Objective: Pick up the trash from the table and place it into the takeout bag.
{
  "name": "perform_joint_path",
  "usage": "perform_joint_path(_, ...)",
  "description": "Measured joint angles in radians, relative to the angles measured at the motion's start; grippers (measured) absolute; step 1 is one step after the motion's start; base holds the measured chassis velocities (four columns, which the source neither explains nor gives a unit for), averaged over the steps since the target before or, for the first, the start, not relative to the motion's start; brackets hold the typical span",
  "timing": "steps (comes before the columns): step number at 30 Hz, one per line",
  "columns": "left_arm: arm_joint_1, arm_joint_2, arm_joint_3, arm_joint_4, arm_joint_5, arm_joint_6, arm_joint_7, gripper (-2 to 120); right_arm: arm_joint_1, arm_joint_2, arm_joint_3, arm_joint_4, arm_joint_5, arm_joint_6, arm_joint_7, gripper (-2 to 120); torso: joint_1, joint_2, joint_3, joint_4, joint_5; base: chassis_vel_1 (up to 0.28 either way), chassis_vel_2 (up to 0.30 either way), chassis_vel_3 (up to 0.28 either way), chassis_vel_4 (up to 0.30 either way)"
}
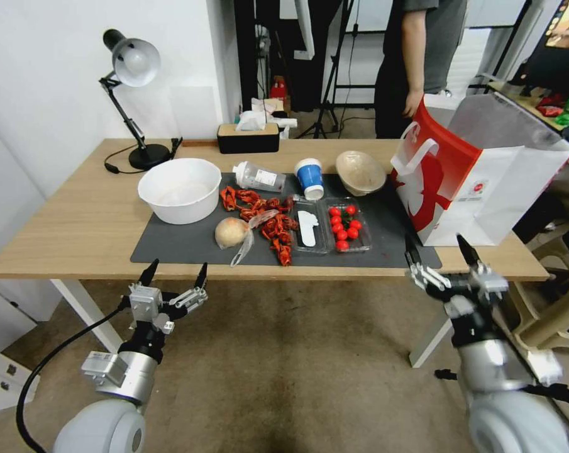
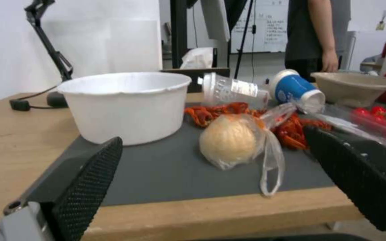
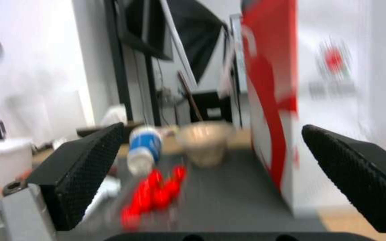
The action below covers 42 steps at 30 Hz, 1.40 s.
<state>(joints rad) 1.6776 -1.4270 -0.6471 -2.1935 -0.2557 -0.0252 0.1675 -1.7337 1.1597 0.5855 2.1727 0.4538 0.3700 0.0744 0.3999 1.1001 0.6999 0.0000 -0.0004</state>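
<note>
Across the table (image 1: 77,226) sit a paper cup (image 1: 310,177), pulp bowl (image 1: 359,172) and takeout bag (image 1: 479,182). Both the left gripper (image 1: 174,275) and right gripper (image 1: 440,253) hover short of its near edge, jaws spread wide, holding nothing.

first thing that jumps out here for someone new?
Probably the big red-and-white takeout bag standing open at the table's right end. Next, the litter across the dark mat: red scraps at the centre, a bagged beige lump in front, a white bowl to the left. Both open tools, left and right, hang at the near edge, holding nothing.
</note>
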Motion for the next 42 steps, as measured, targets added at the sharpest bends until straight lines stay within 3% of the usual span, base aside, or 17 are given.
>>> perform_joint_path(6, 0.001, 0.000, 0.010, 0.011, 0.004, -0.005, 0.005, 100, -0.035, 0.038, -0.014, -0.048, -0.001, 0.055, -0.012, 100, 0.000, 0.000, 0.000, -0.0001, 0.0000, 0.000, 0.000, 0.000, 0.000)
perform_joint_path(14, 0.000, 0.002, 0.013, 0.033, 0.018, 0.010, 0.007, 100, -0.050, 0.076, -0.034, -0.078, 0.009, 0.046, -0.005, 100, 0.000, 0.000, 0.000, 0.0000, 0.0003, 0.000, 0.000, 0.000, 0.000)
perform_joint_path(28, -0.005, 0.001, 0.010, 0.062, 0.021, 0.006, 0.015, 100, -0.035, 0.072, -0.043, -0.080, 0.011, -0.007, 0.007, 100, 0.000, 0.000, 0.000, 0.0000, 0.0003, 0.000, 0.000, 0.000, 0.000)
perform_joint_path(40, -0.003, -0.001, 0.004, 0.065, 0.021, -0.005, 0.010, 100, -0.004, 0.045, -0.062, -0.069, 0.007, -0.084, 0.031, 100, 0.000, 0.000, 0.000, 0.0000, 0.0004, 0.000, 0.000, 0.000, 0.000)
perform_joint_path(42, -0.003, 0.001, 0.003, 0.068, 0.022, -0.013, 0.010, 100, 0.021, 0.031, -0.075, -0.050, 0.011, -0.131, 0.049, 100, 0.000, 0.000, 0.000, -0.0001, 0.0003, 0.000, 0.000, 0.000, 0.000)
